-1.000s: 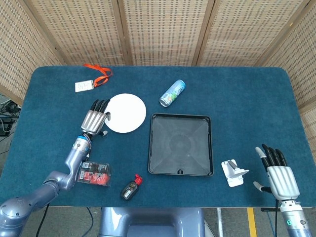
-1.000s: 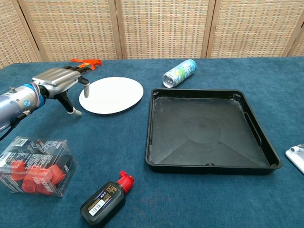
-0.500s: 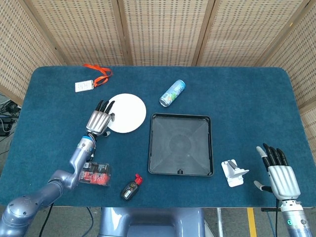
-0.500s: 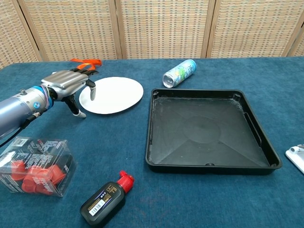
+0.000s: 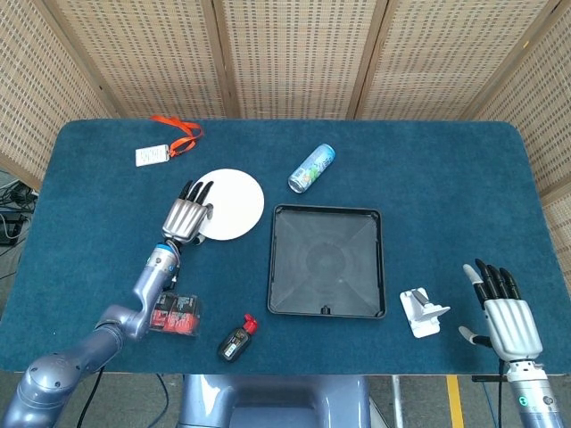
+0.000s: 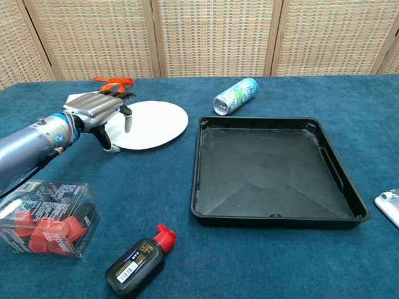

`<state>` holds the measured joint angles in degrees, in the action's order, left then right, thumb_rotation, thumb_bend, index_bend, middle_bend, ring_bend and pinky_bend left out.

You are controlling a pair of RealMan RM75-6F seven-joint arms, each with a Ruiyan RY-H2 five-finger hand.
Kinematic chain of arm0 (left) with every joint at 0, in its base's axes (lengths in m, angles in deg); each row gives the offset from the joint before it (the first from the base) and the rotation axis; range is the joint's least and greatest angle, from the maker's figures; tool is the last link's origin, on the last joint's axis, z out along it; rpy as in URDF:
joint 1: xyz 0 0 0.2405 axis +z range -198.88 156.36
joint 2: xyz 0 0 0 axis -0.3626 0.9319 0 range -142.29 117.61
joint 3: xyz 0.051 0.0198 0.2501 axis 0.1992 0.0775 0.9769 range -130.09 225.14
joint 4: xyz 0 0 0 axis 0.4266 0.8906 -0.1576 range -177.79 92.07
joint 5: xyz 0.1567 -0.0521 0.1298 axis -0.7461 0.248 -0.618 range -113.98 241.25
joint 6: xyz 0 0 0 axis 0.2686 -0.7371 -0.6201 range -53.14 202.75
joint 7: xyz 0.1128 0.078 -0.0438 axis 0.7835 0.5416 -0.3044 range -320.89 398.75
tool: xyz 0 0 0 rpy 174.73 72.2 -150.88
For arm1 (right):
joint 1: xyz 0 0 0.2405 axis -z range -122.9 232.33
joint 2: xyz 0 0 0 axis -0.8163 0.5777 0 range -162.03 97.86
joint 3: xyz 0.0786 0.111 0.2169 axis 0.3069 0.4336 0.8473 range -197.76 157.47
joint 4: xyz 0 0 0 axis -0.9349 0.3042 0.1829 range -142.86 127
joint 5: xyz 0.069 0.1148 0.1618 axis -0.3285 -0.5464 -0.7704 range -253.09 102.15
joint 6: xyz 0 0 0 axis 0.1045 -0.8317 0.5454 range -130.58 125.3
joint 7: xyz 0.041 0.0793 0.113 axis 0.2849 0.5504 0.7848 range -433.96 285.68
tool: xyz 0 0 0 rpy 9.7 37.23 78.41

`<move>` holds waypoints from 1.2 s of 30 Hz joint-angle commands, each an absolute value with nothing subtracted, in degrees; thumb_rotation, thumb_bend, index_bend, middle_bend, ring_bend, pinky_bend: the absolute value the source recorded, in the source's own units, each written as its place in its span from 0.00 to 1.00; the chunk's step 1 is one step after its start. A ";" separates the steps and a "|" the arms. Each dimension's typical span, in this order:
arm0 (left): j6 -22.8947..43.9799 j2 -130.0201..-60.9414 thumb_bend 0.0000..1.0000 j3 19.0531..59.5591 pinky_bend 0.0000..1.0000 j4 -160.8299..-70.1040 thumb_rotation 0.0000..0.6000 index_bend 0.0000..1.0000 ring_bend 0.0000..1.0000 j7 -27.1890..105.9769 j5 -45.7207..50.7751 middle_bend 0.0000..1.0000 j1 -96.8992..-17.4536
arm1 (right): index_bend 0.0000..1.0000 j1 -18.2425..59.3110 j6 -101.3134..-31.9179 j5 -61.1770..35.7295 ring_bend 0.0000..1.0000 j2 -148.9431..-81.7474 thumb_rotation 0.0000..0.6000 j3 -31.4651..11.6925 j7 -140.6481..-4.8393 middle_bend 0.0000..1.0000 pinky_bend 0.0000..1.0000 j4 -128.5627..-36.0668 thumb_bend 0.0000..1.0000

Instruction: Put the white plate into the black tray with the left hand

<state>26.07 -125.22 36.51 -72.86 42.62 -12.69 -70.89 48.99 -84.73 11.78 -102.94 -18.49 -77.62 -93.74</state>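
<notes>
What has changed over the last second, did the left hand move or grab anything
The left hand slid right, onto the near-left edge of the white plate, fingers now over its rim; no clear grip yet. The plate, black tray, can and right hand stayed put.

The tabletop (image 5: 446, 178) is covered in dark blue carpet-like cloth with rounded far corners. Behind it, woven cane screens (image 5: 294, 53) framed in pale wood are set side by side as a backdrop. At the near right, grey floor (image 5: 428, 401) marked by a yellow line (image 5: 454, 401) is seen. Even, soft lighting is cast throughout.
</notes>
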 commanded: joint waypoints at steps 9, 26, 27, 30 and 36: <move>26.68 -126.42 0.27 36.65 0.00 -71.38 1.00 0.49 0.00 42.69 -12.82 0.00 -71.86 | 0.02 48.96 -84.75 11.95 0.00 -102.96 1.00 -18.58 -77.65 0.00 0.00 -93.77 0.17; 22.42 -128.37 0.51 36.33 0.00 -69.90 1.00 0.79 0.00 42.76 -13.53 0.00 -72.23 | 0.03 49.00 -85.20 12.50 0.00 -102.91 1.00 -18.69 -77.24 0.00 0.00 -93.79 0.16; 21.45 -128.51 0.51 36.26 0.00 -69.73 1.00 0.79 0.00 42.41 -13.68 0.00 -72.13 | 0.03 49.02 -85.24 12.53 0.00 -102.92 1.00 -18.70 -77.23 0.00 0.00 -93.77 0.16; 18.80 -128.54 0.51 36.17 0.00 -69.46 1.00 0.80 0.00 41.40 -14.31 0.00 -72.00 | 0.03 49.05 -85.31 12.53 0.00 -102.93 1.00 -18.69 -77.18 0.00 0.00 -93.73 0.16; 10.52 -127.29 0.50 35.62 0.00 -70.45 1.00 0.82 0.00 39.37 -16.24 0.00 -72.11 | 0.03 49.13 -85.78 12.73 0.00 -102.92 1.00 -18.60 -77.35 0.00 0.00 -93.90 0.16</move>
<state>13.36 -127.89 36.01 -69.90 40.38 -15.33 -72.07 49.12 -85.77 12.73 -102.91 -18.61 -77.32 -93.90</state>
